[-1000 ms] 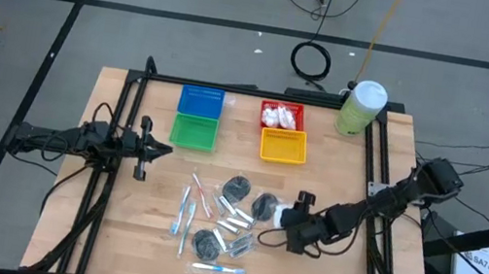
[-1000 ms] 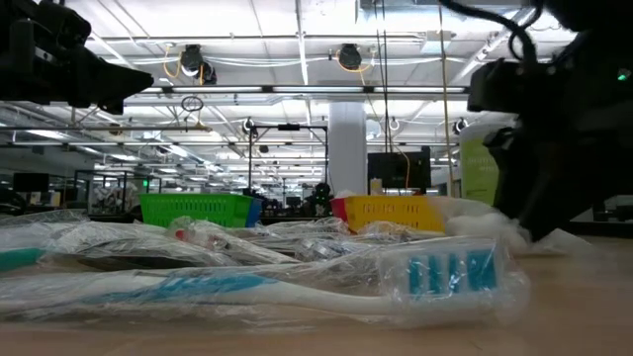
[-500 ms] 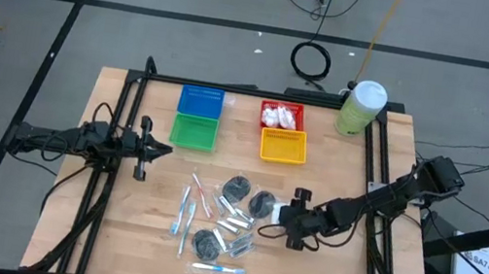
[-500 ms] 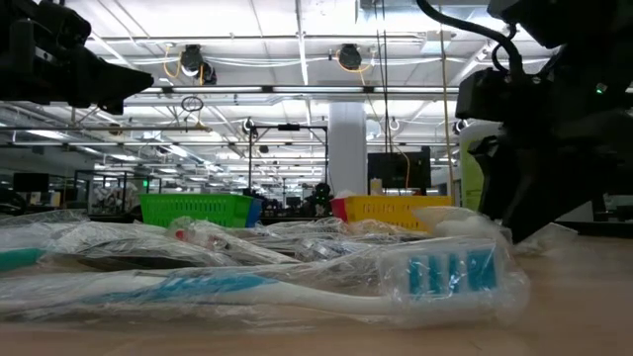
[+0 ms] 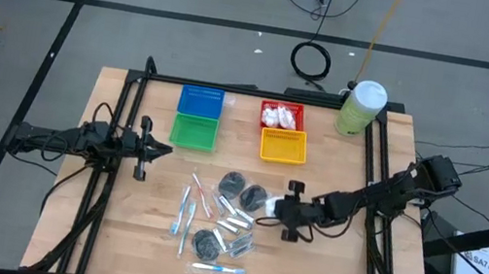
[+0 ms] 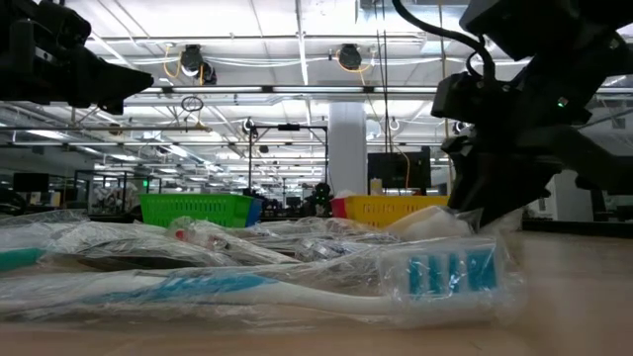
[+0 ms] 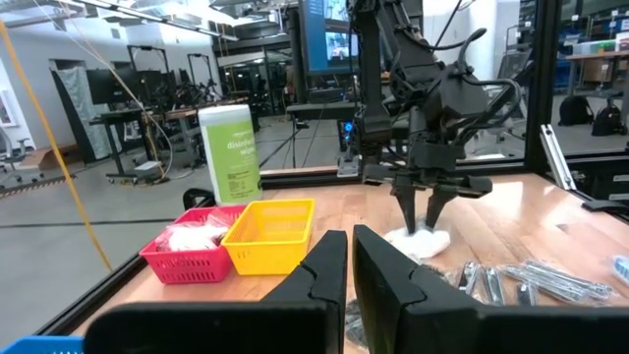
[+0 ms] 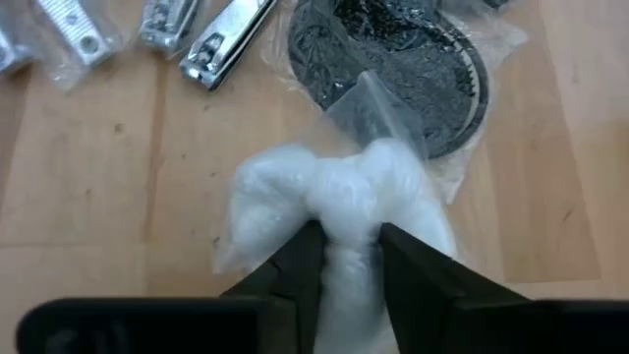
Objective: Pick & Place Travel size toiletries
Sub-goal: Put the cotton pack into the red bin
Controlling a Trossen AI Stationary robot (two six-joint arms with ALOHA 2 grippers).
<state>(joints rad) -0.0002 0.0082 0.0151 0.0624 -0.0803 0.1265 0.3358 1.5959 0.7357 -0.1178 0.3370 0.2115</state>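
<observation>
My right gripper stands at the right edge of the pile of toiletries, shut on a white puffy packet. Just beyond it lies a dark round disc in clear wrap, with small silver pieces beside it. More discs, silver pieces and wrapped toothbrushes lie flat on the table's middle. My left gripper is shut and waits above the table's left side. My right gripper pinches the white packet's middle between its two fingers, bunching the clear wrap there. The fingers come from above, pointing down. The packet lies on the table under them, its puffy ends bulging out on both sides.
At the far side stand four small baskets: blue, green, red holding white packets, yellow. A tall pale-green canister stands at the far right. Bare wood lies near the right and near edges.
My right gripper has moved toward the table's left and a little toward the far edge, closing in on the pile, and the white packet has slid along with it, ending next to the dark disc.
</observation>
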